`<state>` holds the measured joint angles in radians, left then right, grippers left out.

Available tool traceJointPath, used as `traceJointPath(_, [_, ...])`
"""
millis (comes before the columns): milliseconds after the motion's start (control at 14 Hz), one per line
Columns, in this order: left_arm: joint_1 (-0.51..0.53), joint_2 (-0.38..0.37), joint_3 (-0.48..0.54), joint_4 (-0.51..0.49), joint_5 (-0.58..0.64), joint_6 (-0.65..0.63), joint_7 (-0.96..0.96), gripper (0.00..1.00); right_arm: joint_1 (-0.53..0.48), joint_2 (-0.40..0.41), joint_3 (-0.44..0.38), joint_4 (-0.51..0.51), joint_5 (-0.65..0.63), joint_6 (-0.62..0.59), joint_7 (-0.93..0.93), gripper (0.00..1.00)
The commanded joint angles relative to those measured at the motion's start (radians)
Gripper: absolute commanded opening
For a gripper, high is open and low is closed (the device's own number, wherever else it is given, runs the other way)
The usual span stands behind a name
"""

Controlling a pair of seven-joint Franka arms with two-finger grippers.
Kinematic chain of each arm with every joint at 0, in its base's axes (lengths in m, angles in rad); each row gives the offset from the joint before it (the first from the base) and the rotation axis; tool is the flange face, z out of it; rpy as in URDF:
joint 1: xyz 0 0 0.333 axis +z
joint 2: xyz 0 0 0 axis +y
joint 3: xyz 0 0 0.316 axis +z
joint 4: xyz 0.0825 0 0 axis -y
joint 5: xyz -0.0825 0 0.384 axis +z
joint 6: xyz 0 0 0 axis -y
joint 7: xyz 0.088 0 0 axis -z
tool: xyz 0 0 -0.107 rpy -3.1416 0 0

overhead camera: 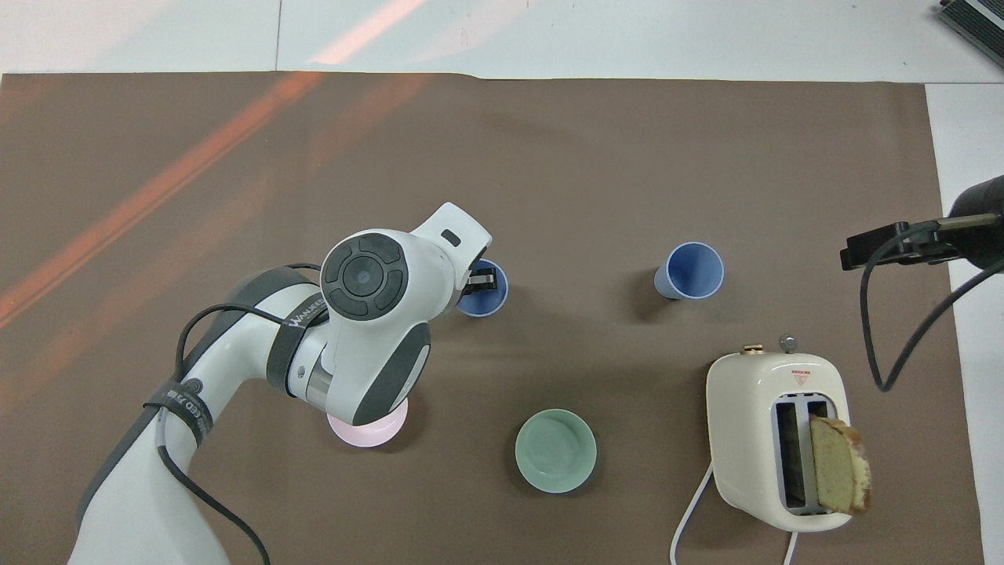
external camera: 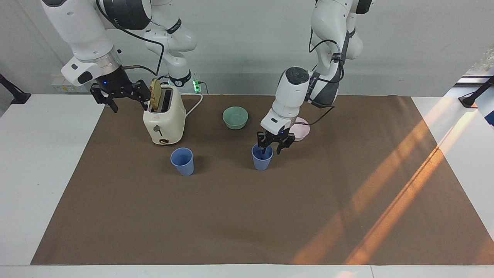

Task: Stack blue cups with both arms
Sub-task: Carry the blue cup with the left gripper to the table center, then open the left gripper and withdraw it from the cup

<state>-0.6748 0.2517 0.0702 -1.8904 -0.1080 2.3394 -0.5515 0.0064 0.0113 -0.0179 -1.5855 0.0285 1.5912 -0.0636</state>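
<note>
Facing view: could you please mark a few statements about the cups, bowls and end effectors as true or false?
1. Both cups, the blue cup by the toaster and the other blue cup, stand upright and apart on the brown mat. True.
2. The left end effector holds a cup in the air. False: it is open at the other blue cup's rim, and that cup stands on the mat.
3. A bread slice sticks out of the toaster. True.
4. The green bowl sits inside the pink bowl. False: they stand apart on the mat.
5. The right end effector is over the green bowl. False: it waits up beside the toaster.
</note>
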Motion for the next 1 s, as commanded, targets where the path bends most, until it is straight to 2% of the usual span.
traceJointPath(0, [0.000,-0.008,0.011,0.001,0.007,-0.011,-0.004,0.81,-0.013,-0.016,0.007,-0.014,0.022,0.001,0.015,1.00])
traceJointPath(72, [0.006,-0.023,0.020,0.002,0.007,-0.050,0.001,0.96,-0.013,-0.016,0.007,-0.014,0.022,0.003,0.015,1.00])
traceJointPath(143, [0.021,-0.061,0.022,0.001,0.007,-0.090,0.014,1.00,-0.013,-0.016,0.007,-0.014,0.021,0.003,0.015,1.00])
traceJointPath(358, [0.134,-0.188,0.020,-0.003,0.007,-0.282,0.169,1.00,-0.013,-0.016,0.007,-0.014,0.021,0.003,0.015,1.00])
traceJointPath(573, [0.254,-0.262,0.020,-0.001,0.007,-0.405,0.351,1.00,-0.013,-0.016,0.007,-0.014,0.022,0.003,0.015,1.00])
traceJointPath(788, [0.354,-0.289,0.022,0.023,0.008,-0.434,0.462,1.00,-0.013,-0.014,0.007,-0.013,0.021,0.006,0.015,1.00])
traceJointPath(932, [0.415,-0.278,0.022,0.089,0.027,-0.498,0.527,1.00,-0.013,-0.016,0.006,-0.014,0.008,0.007,0.013,1.00])
